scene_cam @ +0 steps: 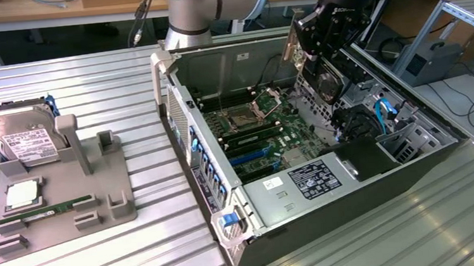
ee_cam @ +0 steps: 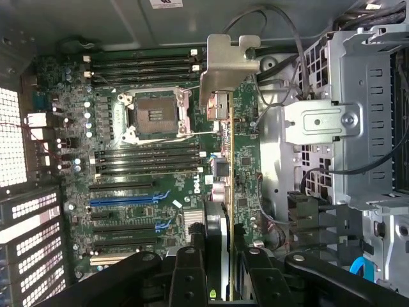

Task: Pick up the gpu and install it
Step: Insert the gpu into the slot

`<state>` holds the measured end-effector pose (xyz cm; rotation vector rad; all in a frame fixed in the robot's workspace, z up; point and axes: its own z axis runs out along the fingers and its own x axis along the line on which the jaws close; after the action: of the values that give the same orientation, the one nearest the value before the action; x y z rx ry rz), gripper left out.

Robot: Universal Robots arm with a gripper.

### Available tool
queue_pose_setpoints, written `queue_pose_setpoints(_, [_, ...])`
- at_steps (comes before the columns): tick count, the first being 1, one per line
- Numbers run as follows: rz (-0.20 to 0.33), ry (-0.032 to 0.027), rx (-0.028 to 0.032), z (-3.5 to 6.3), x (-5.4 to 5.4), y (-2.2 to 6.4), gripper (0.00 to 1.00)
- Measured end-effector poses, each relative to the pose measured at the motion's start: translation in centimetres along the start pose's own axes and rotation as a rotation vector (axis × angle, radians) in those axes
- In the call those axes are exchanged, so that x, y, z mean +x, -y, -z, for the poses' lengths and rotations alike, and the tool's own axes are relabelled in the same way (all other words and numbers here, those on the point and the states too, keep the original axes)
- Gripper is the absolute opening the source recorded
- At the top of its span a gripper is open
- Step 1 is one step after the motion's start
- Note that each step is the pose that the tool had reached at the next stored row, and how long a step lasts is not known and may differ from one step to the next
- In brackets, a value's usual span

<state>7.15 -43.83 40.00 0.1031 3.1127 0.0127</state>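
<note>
The gripper clamps the gpu, held edge-on above the motherboard. To seat it well, I judge, card edge and bracket should line up squarely over a blue slot.

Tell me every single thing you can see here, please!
table: one, silver ribbed metal, under everything
computer case: one, black and silver, open, on the exterior view's right
motherboard: one, green, inside the case
holder: one, grey, on the exterior view's left
hard drive: one, silver, standing in the holder
RAM stick: one, green, lying in the holder
square chip: one, silver, in the holder
gpu: one, green with silver bracket, held above the motherboard
arm: one, silver-grey, behind the case
fingers: two, black, closed on the gpu
</note>
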Motion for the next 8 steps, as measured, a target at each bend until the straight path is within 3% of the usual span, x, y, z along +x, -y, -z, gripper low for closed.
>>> queue_pose_setpoints(8, [0.0,0.0,0.0,0.0,0.0,0.0,0.27])
